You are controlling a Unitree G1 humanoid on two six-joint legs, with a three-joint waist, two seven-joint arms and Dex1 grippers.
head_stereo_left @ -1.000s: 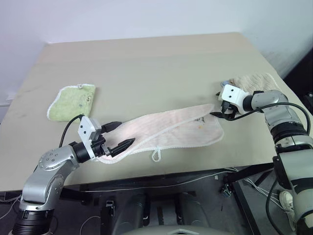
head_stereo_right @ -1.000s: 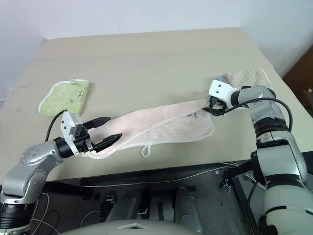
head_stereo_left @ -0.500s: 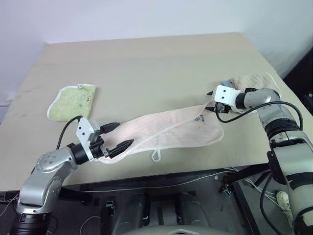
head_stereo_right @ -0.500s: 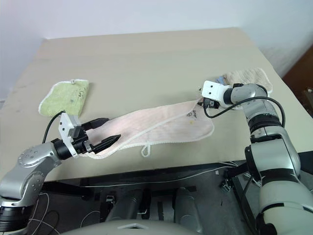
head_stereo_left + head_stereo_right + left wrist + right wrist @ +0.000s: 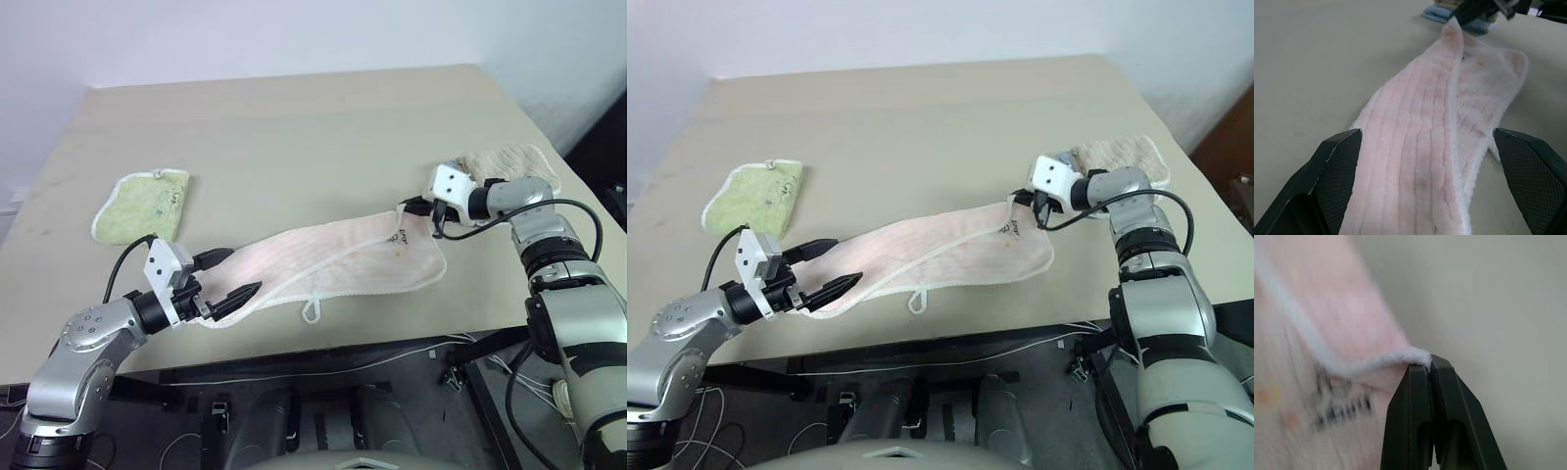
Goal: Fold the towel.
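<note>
- Left gripper [image 5: 227,276] of mine hangs wide open at the worktop's front left edge, its black textured fingers either side of the near end of the long pale pink terry towel [image 5: 333,259], not touching.
- Soft ribbed pile with a white stitched edge; it lies limp, slantwise along the front of the tan worktop [image 5: 294,137], partly doubled lengthwise.
- Right gripper [image 5: 1027,199] is pinched shut on the far corner's white hem, toward the right edge.
- Risk: only a sliver of hem is caught, so a pull could slip it free.
- Dragging may bunch the doubled layer or snag the small white loop [image 5: 313,311].
</note>
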